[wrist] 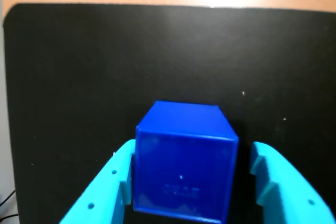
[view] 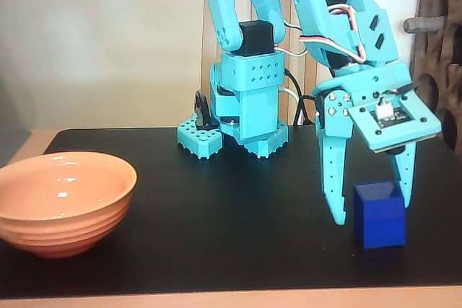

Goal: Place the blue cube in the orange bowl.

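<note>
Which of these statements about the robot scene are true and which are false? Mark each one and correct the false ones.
1. The blue cube stands on the black mat. True.
2. The cube is already inside the orange bowl. False: the bowl holds no cube; the cube sits far to its right in the fixed view.
3. The hand has its fingers on either side of the cube. True: the wrist view shows one on each side.
4. The hand has lifted the cube off the mat. False: the cube rests on the mat, and the hand is open.
5. The bowl lies tipped on its side. False: it stands upright.
</note>
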`<state>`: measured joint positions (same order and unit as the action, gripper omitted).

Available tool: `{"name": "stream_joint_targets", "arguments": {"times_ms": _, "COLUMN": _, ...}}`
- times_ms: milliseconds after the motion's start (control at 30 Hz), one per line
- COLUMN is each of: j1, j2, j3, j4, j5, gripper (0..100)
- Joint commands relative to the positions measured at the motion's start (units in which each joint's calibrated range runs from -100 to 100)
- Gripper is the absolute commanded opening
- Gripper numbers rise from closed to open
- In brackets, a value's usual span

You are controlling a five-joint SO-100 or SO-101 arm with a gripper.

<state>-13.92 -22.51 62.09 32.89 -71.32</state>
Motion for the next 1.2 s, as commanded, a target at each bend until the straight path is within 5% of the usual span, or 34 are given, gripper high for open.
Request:
{"name": "stream_joint_targets", "arguments": {"times_ms": 0, "j1": -0.2, "j2": -0.1, "j3": -0.2, "j4": -1.5, "j5": -0.3, "gripper": 24}}
{"name": "stream_joint_targets", "arguments": {"times_ms": 300, "j1": -0.4, "j2": -0.2, "j3": -0.6, "j4": -1.6, "j5": -0.3, "gripper": 24}}
{"name": "stream_joint_targets", "arguments": {"times_ms": 733, "j1": -0.5, "j2": -0.3, "j3": -0.9, "j4": -1.6, "j5": -0.3, "gripper": 11}}
{"name": "stream_joint_targets", "arguments": {"times_ms": 1167, "j1": -0.3, "j2": -0.3, "j3": -1.1, "j4": -1.6, "j5": -0.3, "gripper": 12}}
